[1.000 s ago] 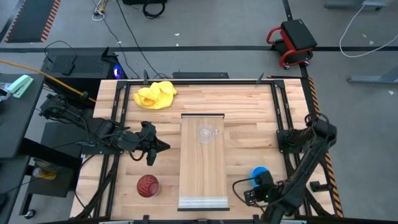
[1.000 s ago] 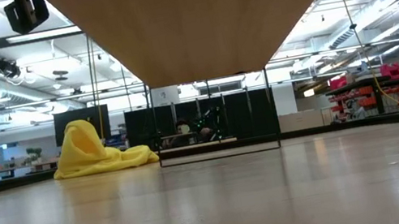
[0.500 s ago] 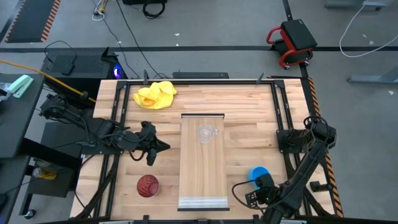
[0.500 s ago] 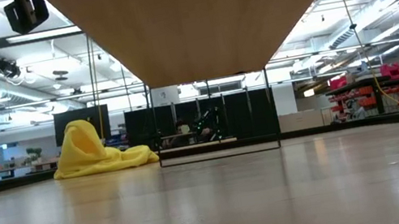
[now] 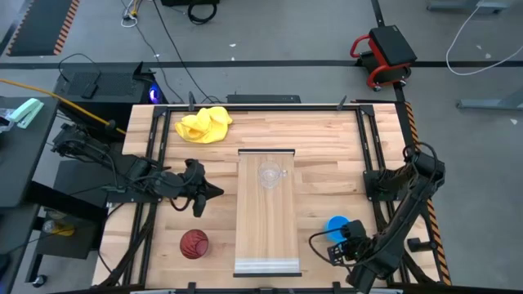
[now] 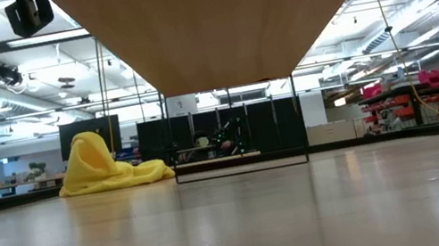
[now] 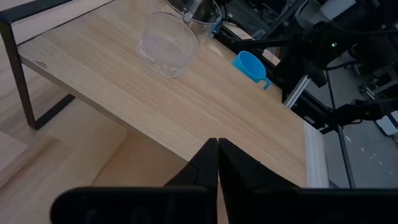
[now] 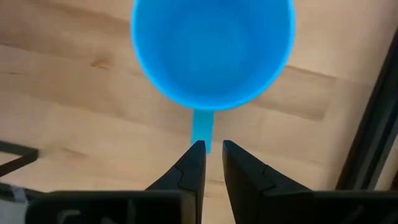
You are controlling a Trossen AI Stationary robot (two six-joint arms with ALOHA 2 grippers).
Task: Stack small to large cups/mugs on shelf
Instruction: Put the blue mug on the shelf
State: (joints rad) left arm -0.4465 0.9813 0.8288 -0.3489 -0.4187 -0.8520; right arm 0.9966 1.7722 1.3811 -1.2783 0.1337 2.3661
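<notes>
The blue mug (image 5: 338,225) stands on the counter (image 5: 327,155) at about 4 o'clock, just beside the shelf (image 5: 265,208). Its handle (image 8: 201,128) points at the right end effector (image 8: 212,147), whose fingers are spread a little and hold nothing. The handle should be pinched squarely before lifting. The left end effector (image 7: 217,144) waits at 9 o'clock, pressed together.

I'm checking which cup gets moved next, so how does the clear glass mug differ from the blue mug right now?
The glass mug is clear and stands on the shelf; the blue mug is solid blue and stands on the table, right of the shelf. No gripper is near the glass mug, while the right gripper sits at the blue mug's handle, fingers slightly apart. Both stand upright, mouths up, and each has a handle.
</notes>
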